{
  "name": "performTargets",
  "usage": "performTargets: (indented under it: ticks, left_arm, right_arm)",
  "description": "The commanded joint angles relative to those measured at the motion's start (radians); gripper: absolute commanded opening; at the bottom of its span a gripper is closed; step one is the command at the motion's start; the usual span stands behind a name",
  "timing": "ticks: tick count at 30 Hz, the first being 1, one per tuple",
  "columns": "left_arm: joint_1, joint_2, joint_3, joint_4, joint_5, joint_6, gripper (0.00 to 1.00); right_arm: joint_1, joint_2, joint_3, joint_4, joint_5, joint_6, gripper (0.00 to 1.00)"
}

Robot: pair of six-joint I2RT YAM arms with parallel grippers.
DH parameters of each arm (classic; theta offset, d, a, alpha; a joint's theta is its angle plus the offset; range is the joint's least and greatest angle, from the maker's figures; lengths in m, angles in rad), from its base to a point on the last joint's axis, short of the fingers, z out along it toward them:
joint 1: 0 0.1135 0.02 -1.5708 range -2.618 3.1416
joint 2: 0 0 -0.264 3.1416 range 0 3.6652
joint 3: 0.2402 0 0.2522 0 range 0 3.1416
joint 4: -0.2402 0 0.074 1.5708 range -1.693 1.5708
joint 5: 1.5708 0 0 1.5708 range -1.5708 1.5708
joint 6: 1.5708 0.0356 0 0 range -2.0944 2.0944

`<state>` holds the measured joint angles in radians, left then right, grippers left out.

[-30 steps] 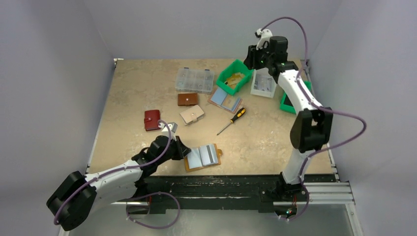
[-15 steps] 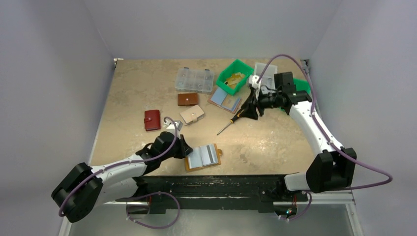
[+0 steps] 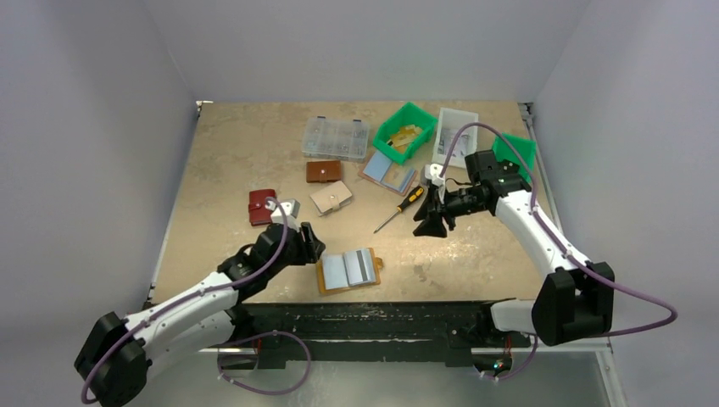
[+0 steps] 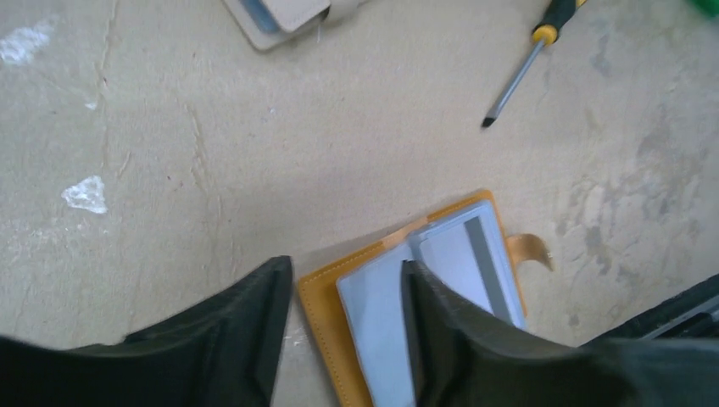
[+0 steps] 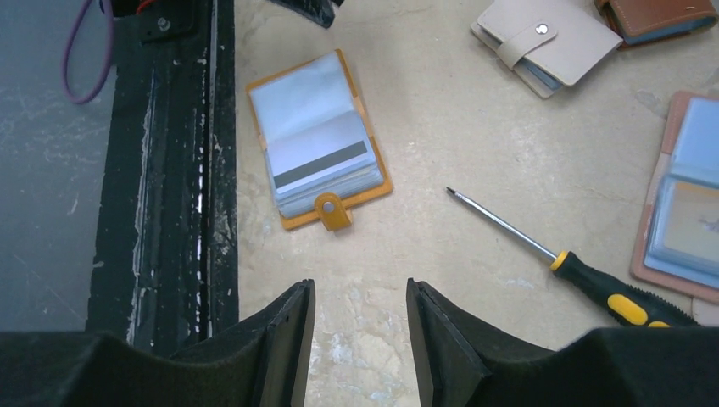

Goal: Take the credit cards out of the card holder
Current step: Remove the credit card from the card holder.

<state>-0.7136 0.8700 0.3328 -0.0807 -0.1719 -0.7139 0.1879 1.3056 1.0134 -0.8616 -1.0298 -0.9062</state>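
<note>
The mustard card holder (image 3: 324,280) lies open near the table's front edge, snap tab to the right. Its pale blue credit cards (image 3: 348,269) sit in the slots, and one shows a dark stripe (image 5: 320,164). My left gripper (image 3: 310,245) is open at the holder's left end. In the left wrist view its fingers (image 4: 346,271) straddle the holder's left border (image 4: 318,297) and a blue card (image 4: 377,318). My right gripper (image 3: 431,225) hangs open over bare table to the holder's right. It is empty (image 5: 358,292) in its wrist view, with the holder (image 5: 333,212) ahead.
A screwdriver (image 3: 400,208) lies just left of the right gripper. Red (image 3: 262,207), brown (image 3: 323,171) and beige (image 3: 331,197) wallets and an open pink holder (image 3: 388,173) lie behind. Clear boxes (image 3: 337,137) and green bins (image 3: 404,131) line the back. A black rail (image 3: 365,318) borders the front.
The left gripper has opened from shut and drawn slightly back from the holder. The right arm has swung down from the back bins to the table's middle.
</note>
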Motion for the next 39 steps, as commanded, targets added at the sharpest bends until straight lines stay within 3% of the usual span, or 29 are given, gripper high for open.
performTargets:
  ticks: [1, 4, 7, 13, 24, 35, 39]
  left_arm:
    - [0.006, -0.142, 0.039, -0.033, -0.065, -0.024, 0.61]
    - [0.006, -0.211, -0.018, 0.124, 0.103, -0.068, 0.7]
    - [0.006, -0.206, -0.072, 0.303, 0.264, -0.159, 0.71]
    - [0.006, -0.049, -0.107, 0.55, 0.403, -0.279, 0.67]
    - [0.003, 0.007, -0.18, 0.664, 0.38, -0.27, 0.66]
    - [0.002, 0.05, -0.248, 0.792, 0.446, -0.328, 0.66]
    - [0.003, 0.05, -0.245, 0.796, 0.48, -0.346, 0.66]
  right_arm:
    - [0.083, -0.004, -0.011, 0.075, 0.042, 0.003, 0.52]
    - [0.146, -0.014, -0.036, 0.104, 0.079, 0.005, 0.52]
    - [0.17, -0.033, -0.046, 0.138, 0.074, 0.038, 0.52]
    - [0.23, -0.048, -0.075, 0.225, 0.06, 0.12, 0.51]
    - [0.283, -0.025, -0.103, 0.275, 0.151, 0.081, 0.51]
    - [0.276, 0.012, -0.088, 0.096, 0.207, -0.148, 0.52]
    - [0.215, 0.015, -0.089, 0.068, 0.208, -0.184, 0.52]
